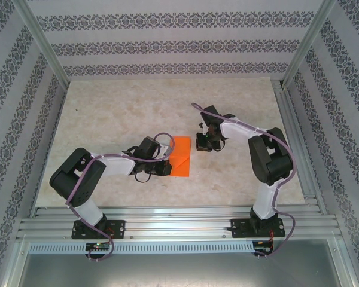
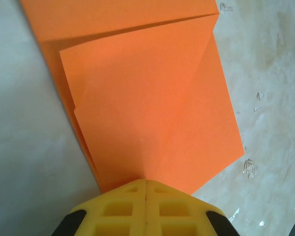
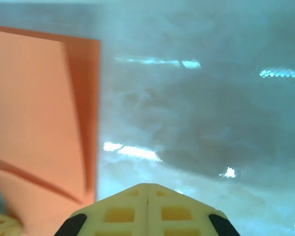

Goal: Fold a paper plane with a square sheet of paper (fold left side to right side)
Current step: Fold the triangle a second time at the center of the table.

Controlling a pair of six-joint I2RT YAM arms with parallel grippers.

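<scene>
Centre frame: folded orange paper [image 1: 180, 156] flat on marbled table [image 1: 119, 113]. Left gripper [image 1: 166, 161] clenched, tips at paper's left edge. Right gripper [image 1: 204, 143] clenched, just right of paper.

Bright orange sq. sheet of paper [image 1: 180, 156], part-folded, overlapping creased flaps, flat at mid table [image 1: 107, 119].

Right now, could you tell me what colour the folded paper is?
The paper is plain bright orange, clearest in the left wrist view.
</scene>
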